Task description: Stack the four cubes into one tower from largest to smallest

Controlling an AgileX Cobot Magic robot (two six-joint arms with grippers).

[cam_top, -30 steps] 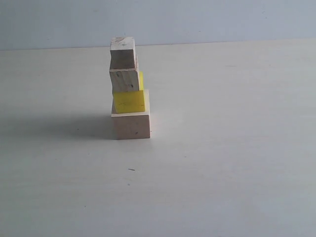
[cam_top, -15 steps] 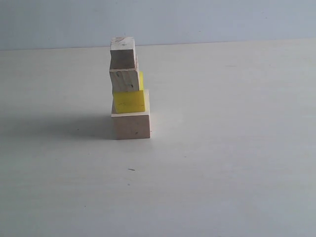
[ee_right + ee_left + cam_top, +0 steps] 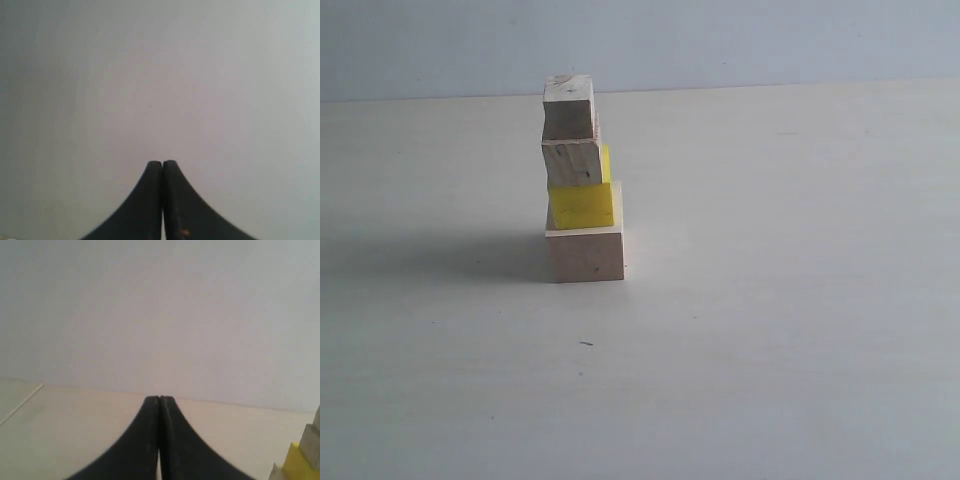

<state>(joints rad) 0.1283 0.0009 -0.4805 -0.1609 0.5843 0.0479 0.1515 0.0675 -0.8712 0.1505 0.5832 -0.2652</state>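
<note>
Exterior view: the tower (image 3: 580, 180) stands on a pale desk (image 3: 770, 300), left of centre and toward the far side, in front of a plain light wall (image 3: 720, 40).

- Base: large wooden cube (image 3: 585, 255), flat on the desk.
- On top of it: yellow cube (image 3: 582, 205), set toward the base's left edge, so a strip of the base's top shows on the right.
- Third level: medium wooden cube (image 3: 571, 163), its left face slightly past the yellow cube's left face. A sliver of yellow shows beside its right edge.
- Top wooden cube (image 3: 568, 108), roughly flush on the left with the one beneath and narrower on the right.

All four are in contact in one upright column, stepped on the right side. The tower's shadow lies on the desk to the left. A small dark speck (image 3: 586, 343) sits on the desk nearer the camera, well apart from the base.

Left wrist view: left gripper (image 3: 159, 399) has its black fingers pressed together, nothing between them. It is off to one side of the tower, clear of it. Only parts of the base, the yellow cube (image 3: 300, 462) and the two wooden cubes above it (image 3: 312, 440) show at the frame corner.

Right wrist view: right gripper (image 3: 162, 163) also has its fingers together and holds nothing. Only plain pale background shows behind it.
</note>
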